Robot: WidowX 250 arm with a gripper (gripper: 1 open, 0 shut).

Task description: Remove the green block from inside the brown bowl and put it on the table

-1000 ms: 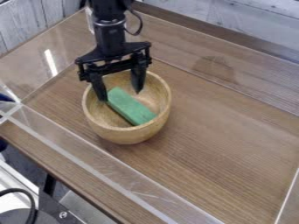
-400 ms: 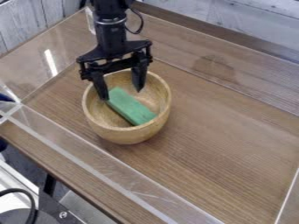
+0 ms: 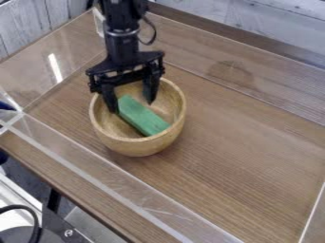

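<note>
Gripper points straight down over the far-left part of the bowl, jaws spread wide and empty. One fingertip sits low at the left, near or just inside the rim; the other hangs over the bowl's interior close to the upper end of the block. Whether either fingertip touches wood or block cannot be told from this view.

Block: bright green, flat, lying inside the bowl on a diagonal, upper end toward the gripper, lower end toward the near-right wall. It rests on the bowl's inner surface and is not gripped.

Bowl: round, light wood, thick rim, standing upright on the table, left of centre and toward the far side.

Table: dark wood-grain top. Clear walls run along the edges; the near-left one crosses the foreground on a diagonal. A faint ring-shaped mark shows on the surface to the right of the gripper, well apart from the bowl.

Arm: black, rising vertically out of frame at the top.
</note>
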